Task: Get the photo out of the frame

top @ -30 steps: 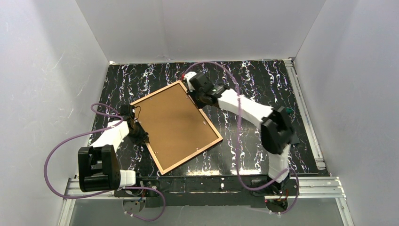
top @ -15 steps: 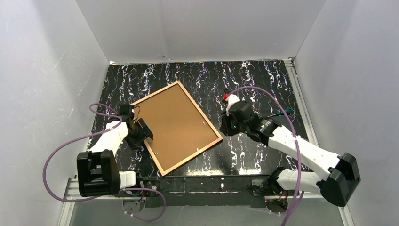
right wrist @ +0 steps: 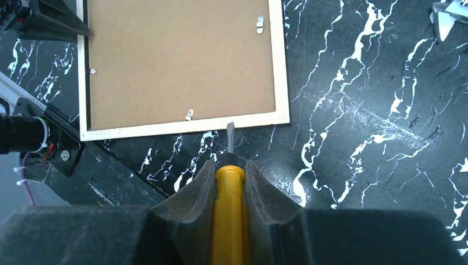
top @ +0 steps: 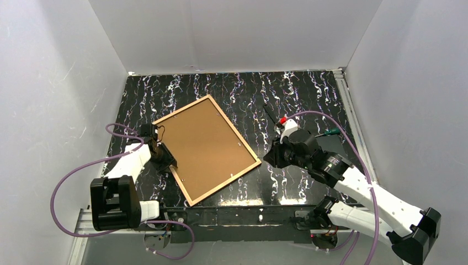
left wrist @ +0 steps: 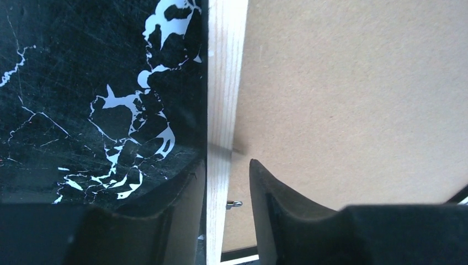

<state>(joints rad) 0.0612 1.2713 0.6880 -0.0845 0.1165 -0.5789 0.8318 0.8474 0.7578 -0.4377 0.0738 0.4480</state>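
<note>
In the last second I've swung the right hand (right wrist: 229, 165) off the far corner of the frame (top: 234, 129) and brought it round to the right side. It now hangs over bare counter (top: 309, 99), near the frame's right-hand corner but not touching it. Its fingers are closed tight on the yellow handle of a flat-blade screwdriver (right wrist: 229, 185), and from that wrist the blade points at the nearest rail, with a small metal clip (right wrist: 189, 114) just beyond it. The left hand (left wrist: 223, 165) has been busier with its jaws: narrow a second ago, then spread wide, and now part-way in again. They straddle the pale wooden rail on the left side and I can see a gap on the inner face, so I read them as open around the rail and not clamping it. The frame itself has not shifted. It lies face down across the middle of the counter, and the photo (top: 205, 148) is seated inside it with only its brown fibreboard back showing. So nothing is out yet. My guess is that one corner has been dealt with and the next clip is this one, though I can't tell from here whether any of the clips is turned clear of the board.
</note>
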